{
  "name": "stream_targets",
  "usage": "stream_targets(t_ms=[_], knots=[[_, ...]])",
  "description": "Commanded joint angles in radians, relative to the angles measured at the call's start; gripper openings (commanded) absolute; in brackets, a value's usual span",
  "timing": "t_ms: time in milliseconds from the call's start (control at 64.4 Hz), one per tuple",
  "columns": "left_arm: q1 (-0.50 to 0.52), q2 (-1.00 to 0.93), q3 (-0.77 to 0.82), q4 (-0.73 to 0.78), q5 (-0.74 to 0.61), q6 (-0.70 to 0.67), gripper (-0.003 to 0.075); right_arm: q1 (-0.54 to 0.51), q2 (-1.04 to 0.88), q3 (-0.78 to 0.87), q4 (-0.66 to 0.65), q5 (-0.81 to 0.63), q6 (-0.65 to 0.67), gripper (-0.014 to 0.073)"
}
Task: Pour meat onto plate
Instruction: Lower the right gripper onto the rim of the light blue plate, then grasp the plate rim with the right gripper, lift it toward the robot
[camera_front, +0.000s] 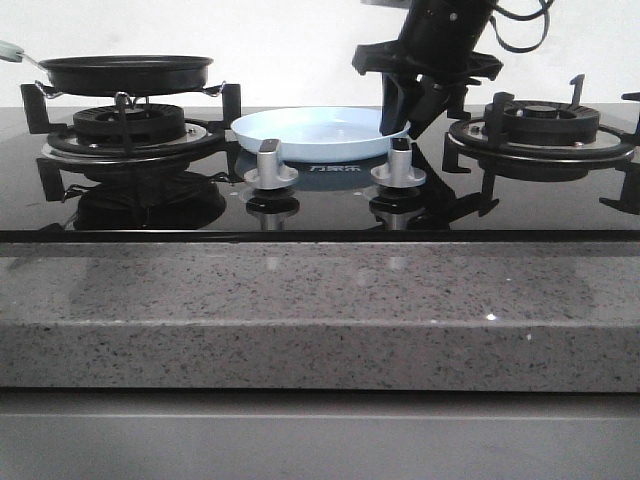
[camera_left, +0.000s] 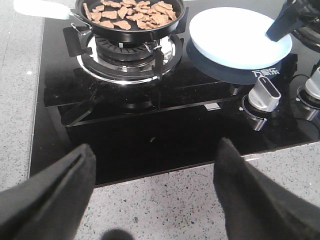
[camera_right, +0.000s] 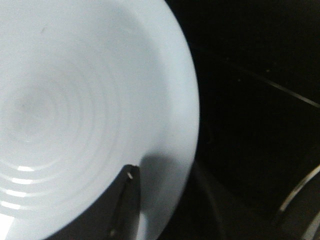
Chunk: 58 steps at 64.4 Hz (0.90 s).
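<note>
The meat (camera_left: 132, 14) lies as a heap of tan slices in the black frying pan (camera_left: 100, 31) on the left burner. In the front view the pan (camera_front: 125, 72) hides it behind its wall. The pale blue plate (camera_front: 310, 130) sits empty on the cooktop between the burners. My right gripper (camera_front: 408, 124) is open at the plate's right rim. One of its fingers (camera_right: 127, 200) is over the inside of the plate (camera_right: 75, 100); the other is lost against the dark glass outside. My left gripper (camera_left: 155, 146) hangs open and empty over the counter's front strip, well short of the pan.
Two silver knobs (camera_front: 270, 165) (camera_front: 398, 165) stand in front of the plate. The right burner grate (camera_front: 540, 125) is just beside my right gripper. The pan's pale handle (camera_left: 40, 8) points away to the left. A speckled grey counter (camera_front: 300, 310) fronts the black glass cooktop.
</note>
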Motion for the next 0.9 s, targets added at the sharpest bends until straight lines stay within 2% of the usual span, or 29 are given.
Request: stream_targets(t_ms=[0, 404, 684, 886], knots=[[-0.008, 0.007, -0.037, -0.011, -0.063, 0.0, 0.0489, -0.001, -0.065, -0.038, 0.004, -0.027, -0.003, 0.0165], [-0.008, 0.007, -0.037, -0.011, -0.063, 0.0, 0.0489, -0.001, -0.064, -0.038, 0.004, -0.019, -0.001, -0.0121], [-0.008, 0.007, -0.037, -0.011, -0.063, 0.0, 0.0489, -0.004, -0.084, -0.062, 0.005, -0.038, 0.06, -0.0117], [-0.008, 0.007, -0.037, -0.011, -0.063, 0.0, 0.0489, -0.006, -0.166, -0.074, 0.024, -0.012, 0.09, -0.0117]])
